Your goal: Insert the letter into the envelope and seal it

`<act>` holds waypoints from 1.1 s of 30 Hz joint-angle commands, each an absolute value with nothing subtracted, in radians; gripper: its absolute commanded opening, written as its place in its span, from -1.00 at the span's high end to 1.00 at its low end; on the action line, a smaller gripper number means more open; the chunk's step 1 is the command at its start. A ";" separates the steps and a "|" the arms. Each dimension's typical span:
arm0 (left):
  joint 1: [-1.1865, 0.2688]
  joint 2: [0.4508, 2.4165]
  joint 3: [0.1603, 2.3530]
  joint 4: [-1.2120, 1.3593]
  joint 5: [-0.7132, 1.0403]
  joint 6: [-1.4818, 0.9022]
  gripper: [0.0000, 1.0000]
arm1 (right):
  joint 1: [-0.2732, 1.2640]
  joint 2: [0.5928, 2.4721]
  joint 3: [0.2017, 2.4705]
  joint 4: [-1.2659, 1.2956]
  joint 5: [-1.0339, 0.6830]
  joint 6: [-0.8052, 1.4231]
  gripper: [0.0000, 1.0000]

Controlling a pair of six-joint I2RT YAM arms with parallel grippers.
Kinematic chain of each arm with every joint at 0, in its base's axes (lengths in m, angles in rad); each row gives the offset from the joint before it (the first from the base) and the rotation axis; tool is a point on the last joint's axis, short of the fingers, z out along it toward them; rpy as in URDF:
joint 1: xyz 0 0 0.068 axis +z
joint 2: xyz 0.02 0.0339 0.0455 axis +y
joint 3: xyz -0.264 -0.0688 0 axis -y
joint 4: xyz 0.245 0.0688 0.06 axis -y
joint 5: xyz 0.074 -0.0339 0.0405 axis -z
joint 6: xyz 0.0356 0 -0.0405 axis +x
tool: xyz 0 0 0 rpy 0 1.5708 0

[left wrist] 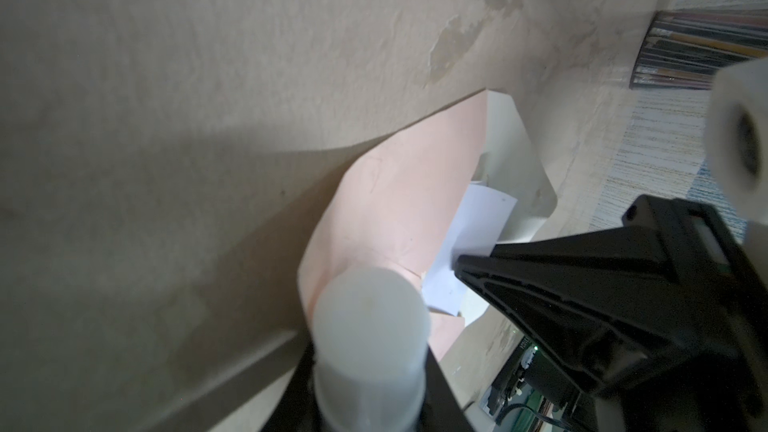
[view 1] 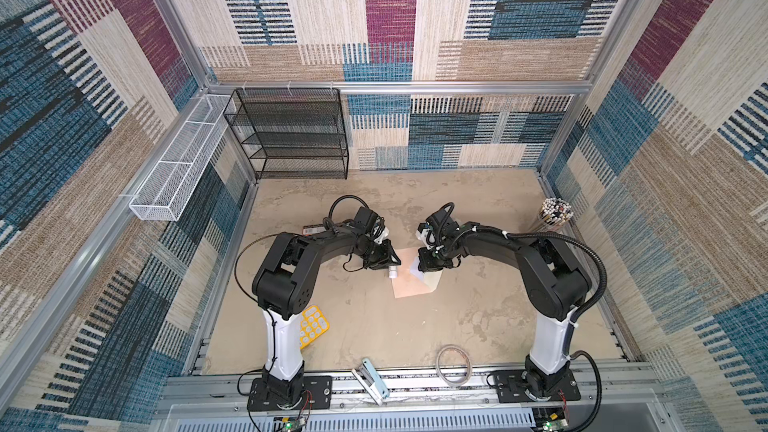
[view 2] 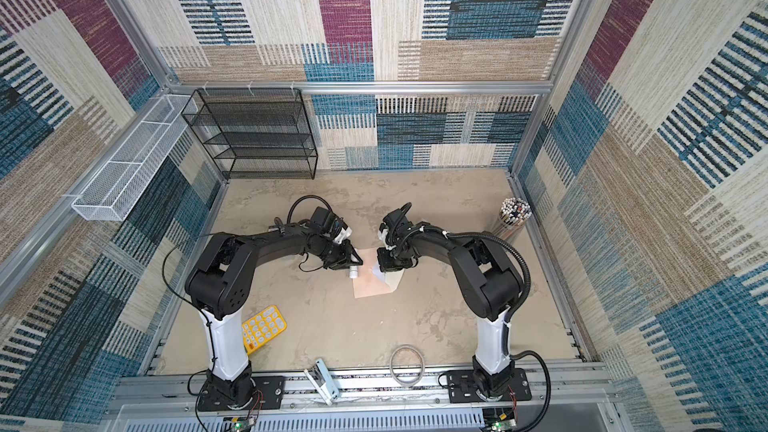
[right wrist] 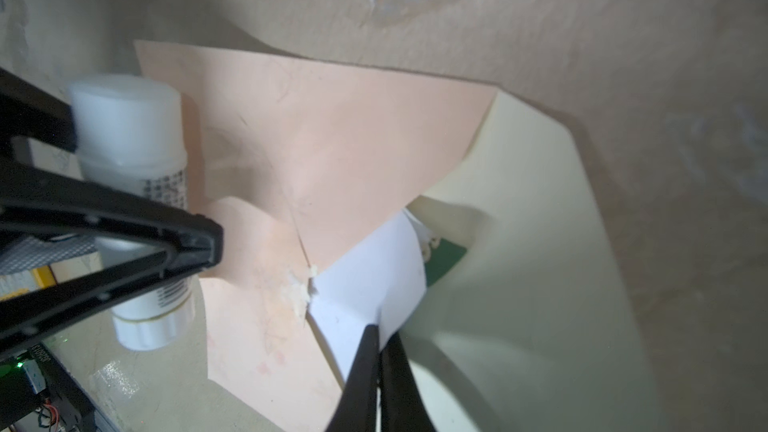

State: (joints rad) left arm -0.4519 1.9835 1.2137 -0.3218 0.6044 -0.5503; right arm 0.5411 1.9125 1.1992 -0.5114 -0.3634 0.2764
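The pale peach envelope (view 1: pixel 409 282) (view 2: pixel 370 286) lies on the table between the two arms, its cream flap (right wrist: pixel 519 243) folded open. The white letter (right wrist: pixel 365 284) (left wrist: pixel 478 222) sticks out of the envelope's mouth, bent, with a bit of green border showing. My right gripper (right wrist: pixel 380 332) (view 1: pixel 424 271) is shut on the letter's edge. My left gripper (view 1: pixel 388 263) (left wrist: pixel 370 388) is shut on a white glue stick (right wrist: pixel 129 139) (view 1: pixel 392 273), which hangs over the envelope's left edge. Dried glue marks the envelope's seam (right wrist: pixel 301 288).
A yellow calculator (view 1: pixel 313 324) lies by the left arm's base. At the back left are a black mesh shelf (view 1: pixel 291 135) and a white wire basket (view 1: pixel 174 172). A cup of pencils (view 1: pixel 555 211) stands far right. A wire ring (view 1: pixel 454 365) and a pale blue tool (view 1: pixel 372 382) lie at the front edge.
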 commanded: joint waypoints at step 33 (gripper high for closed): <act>-0.453 1.947 1.176 -0.351 0.546 -0.515 1.00 | 0.536 1.816 1.090 -0.453 -0.372 0.358 0.24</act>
